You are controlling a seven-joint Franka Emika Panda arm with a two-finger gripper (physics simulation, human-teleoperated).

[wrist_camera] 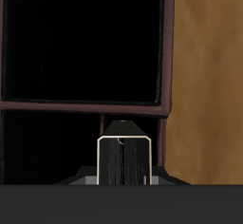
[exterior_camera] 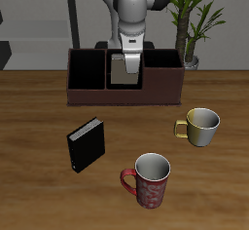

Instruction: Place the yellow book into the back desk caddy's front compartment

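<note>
The yellow book (exterior_camera: 124, 70) is held upright by the gripper (exterior_camera: 127, 49), clamped over the back desk caddy (exterior_camera: 124, 94), at twelve o'clock from the black book (exterior_camera: 86, 144), for lowering into the front compartment (exterior_camera: 124, 76).

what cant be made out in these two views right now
- Pincer, exterior view: far fingertip hidden behind the yellow book.
- Front compartment, exterior view: hidden behind the book and the back desk caddy wall.
- Caddy cells, wrist view: interiors too dark.
- Black book cover: too small to read.
</note>
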